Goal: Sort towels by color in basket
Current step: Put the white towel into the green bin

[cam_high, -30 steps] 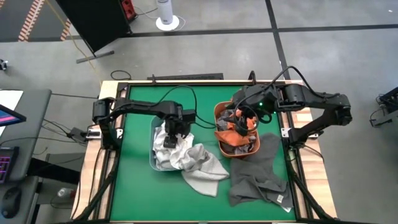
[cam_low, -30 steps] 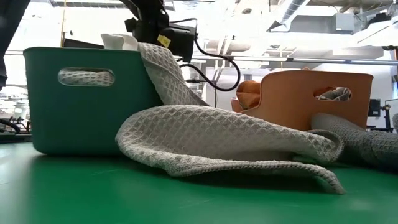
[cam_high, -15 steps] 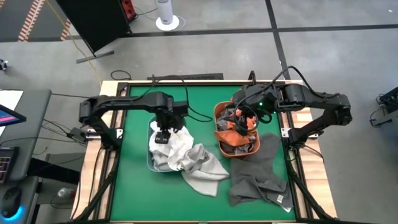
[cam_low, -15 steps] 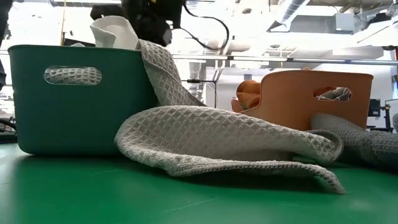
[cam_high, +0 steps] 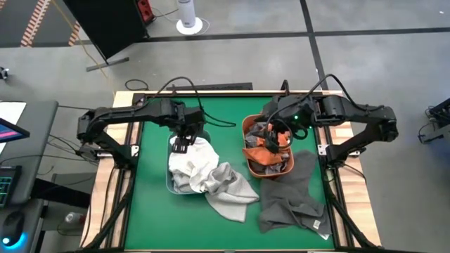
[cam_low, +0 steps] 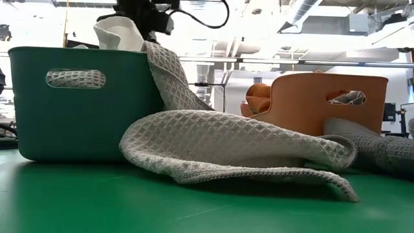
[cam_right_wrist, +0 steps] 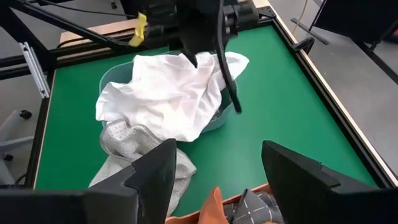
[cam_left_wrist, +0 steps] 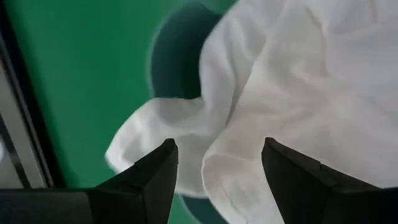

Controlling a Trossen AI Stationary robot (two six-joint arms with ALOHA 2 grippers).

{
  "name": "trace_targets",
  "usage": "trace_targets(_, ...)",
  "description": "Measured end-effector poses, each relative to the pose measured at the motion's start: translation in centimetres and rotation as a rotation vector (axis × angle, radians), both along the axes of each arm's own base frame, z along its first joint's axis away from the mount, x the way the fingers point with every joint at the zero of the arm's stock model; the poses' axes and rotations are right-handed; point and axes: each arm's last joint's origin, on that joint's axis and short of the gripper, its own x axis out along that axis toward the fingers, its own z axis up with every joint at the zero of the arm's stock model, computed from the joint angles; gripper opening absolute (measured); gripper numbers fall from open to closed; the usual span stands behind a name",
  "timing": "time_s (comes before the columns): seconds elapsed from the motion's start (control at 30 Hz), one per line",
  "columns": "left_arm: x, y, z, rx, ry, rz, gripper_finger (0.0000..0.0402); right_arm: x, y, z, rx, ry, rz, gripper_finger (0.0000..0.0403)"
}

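The left pincer [cam_high: 182, 144], fingers spread and empty, hovers over the far rim of the teal basket [cam_low: 84, 107], having drawn back from the basket's middle. Bare green tabletop [cam_high: 151, 204] lies open beside it. The white towel [cam_high: 191, 160] sits heaped in the basket just beneath it, a light grey towel [cam_low: 226, 145] spilling over the side. The right pincer [cam_high: 275, 135], also open, hangs over the orange basket [cam_low: 323, 100].

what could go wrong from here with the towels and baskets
1. The light grey towel hangs over the teal basket rim onto the table; it may slide out, or drag the basket if pulled.
2. The white towel is heaped above the rim, so the open left gripper just above it could knock it out.
3. The dark grey towel lies against the orange basket, within the right gripper's path.
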Motion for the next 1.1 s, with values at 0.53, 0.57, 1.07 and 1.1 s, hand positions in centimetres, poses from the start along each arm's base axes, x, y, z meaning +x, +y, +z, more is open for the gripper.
trace_targets(0.53,0.4,-1.5,-5.4,-0.071,-0.002,-0.198,0.0172,0.0,0.5,0.0,0.009,-0.003,0.013,0.0264)
trace_targets(0.57,0.3,-1.5,-5.6,-0.109,-0.007,-0.188,0.0165,0.0,0.5,0.0,0.009,-0.003,0.013,0.0264)
trace_targets(1.07,-0.4,0.1,-6.6,-0.073,0.016,0.05,0.0112,0.0,0.2,0.0,-0.006,-0.001,0.014,0.0264)
trace_targets(1.1,-0.4,0.2,-6.2,-0.053,0.023,0.065,0.0112,0.0,0.2,0.0,-0.006,-0.001,0.014,0.0264)
